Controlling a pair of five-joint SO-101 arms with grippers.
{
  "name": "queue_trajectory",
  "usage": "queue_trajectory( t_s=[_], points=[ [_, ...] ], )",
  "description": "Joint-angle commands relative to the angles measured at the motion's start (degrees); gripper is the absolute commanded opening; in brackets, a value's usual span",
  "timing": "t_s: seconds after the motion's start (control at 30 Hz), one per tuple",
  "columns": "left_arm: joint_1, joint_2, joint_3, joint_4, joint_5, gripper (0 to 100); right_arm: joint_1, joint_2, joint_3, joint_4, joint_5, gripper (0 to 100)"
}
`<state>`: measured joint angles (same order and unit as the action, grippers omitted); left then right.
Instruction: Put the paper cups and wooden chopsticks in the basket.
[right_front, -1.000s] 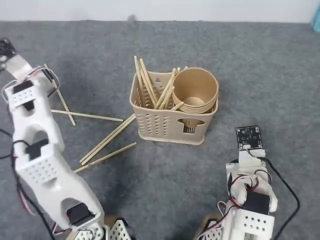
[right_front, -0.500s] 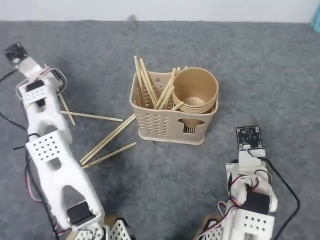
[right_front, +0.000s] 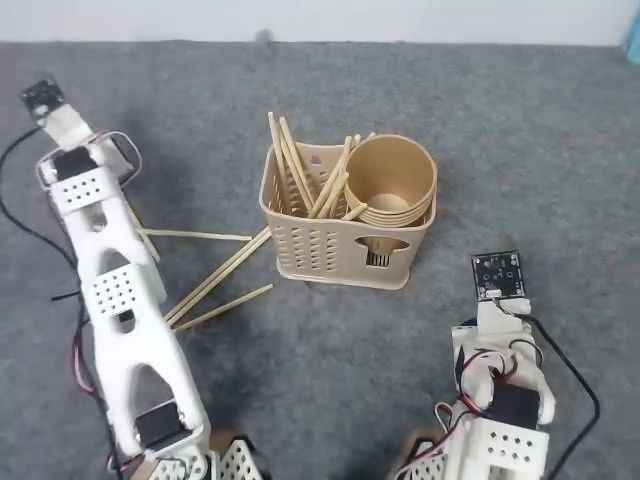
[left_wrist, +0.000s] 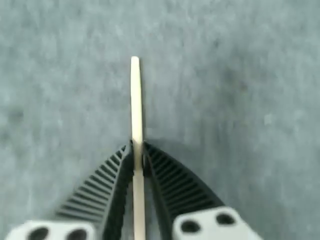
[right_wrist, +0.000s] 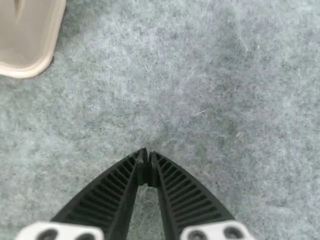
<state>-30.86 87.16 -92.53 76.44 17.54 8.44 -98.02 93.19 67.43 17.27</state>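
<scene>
My left gripper (left_wrist: 134, 146) is shut on a wooden chopstick (left_wrist: 135, 95), which sticks out past the fingertips over the grey carpet. In the high view the left arm (right_front: 85, 190) stretches to the far left, away from the basket (right_front: 330, 245). The beige basket holds stacked paper cups (right_front: 392, 180) and several upright chopsticks (right_front: 298, 170). Loose chopsticks (right_front: 215, 275) lie on the carpet to the left of the basket. My right gripper (right_wrist: 146, 154) is shut with nothing in it, low over bare carpet near a corner of the basket (right_wrist: 27, 40).
The right arm (right_front: 500, 380) sits folded at the front right. Open carpet (right_front: 520, 150) stretches around the basket on the right and far sides. A pale wall edge (right_front: 320, 20) runs along the back.
The left arm has swung from the far left edge inward and down, and its gripper has shut on the chopstick. One loose chopstick on the carpet shifted slightly. The right arm stayed still.
</scene>
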Motion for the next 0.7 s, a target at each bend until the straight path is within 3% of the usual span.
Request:
queue_trajectory(
  t_s=[0.0,0.17,0.5,0.67],
  points=[
    [1.4,-5.2,-3.6,12.0,0.4,1,-0.2,-0.7,-0.6,0.7,0.6,0.6],
    [2.7,-12.0,-3.6,24.6,0.5,1,-0.1,-0.7,-0.6,0.7,0.6,0.6],
    [-1.1,-25.5,-2.8,24.6,0.4,1,-0.1,-0.7,-0.6,0.7,0.6,0.6],
    [-2.1,-36.7,8.6,24.6,0.4,1,-0.1,-0.7,-0.6,0.7,0.6,0.6]
  ],
)
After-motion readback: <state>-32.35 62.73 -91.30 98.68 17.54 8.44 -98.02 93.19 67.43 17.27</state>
